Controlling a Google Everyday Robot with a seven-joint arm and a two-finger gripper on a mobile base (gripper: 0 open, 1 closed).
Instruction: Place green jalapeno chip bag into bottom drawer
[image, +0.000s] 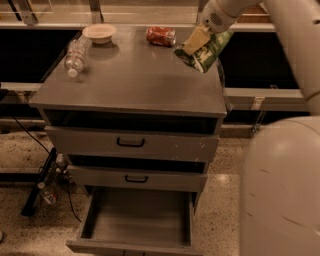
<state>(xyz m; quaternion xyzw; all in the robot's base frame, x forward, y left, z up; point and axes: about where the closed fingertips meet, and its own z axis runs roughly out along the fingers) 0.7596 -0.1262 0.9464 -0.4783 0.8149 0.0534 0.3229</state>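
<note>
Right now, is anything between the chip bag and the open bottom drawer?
The gripper holds the green jalapeno chip bag over the cabinet top, so that top and both upper drawers sit below it. The bottom drawer stands open in front; nothing visible blocks it.

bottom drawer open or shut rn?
Open: bottom drawer pulled out, floor visible. Gripper holds green jalapeno chip bag over cabinet top, right edge.

No text is legible on the bag (210, 53), can (161, 36) or bottle (75, 54), nor on the claw (197, 42) gripping the bag above the right rear corner of the desk (135, 80)
</note>
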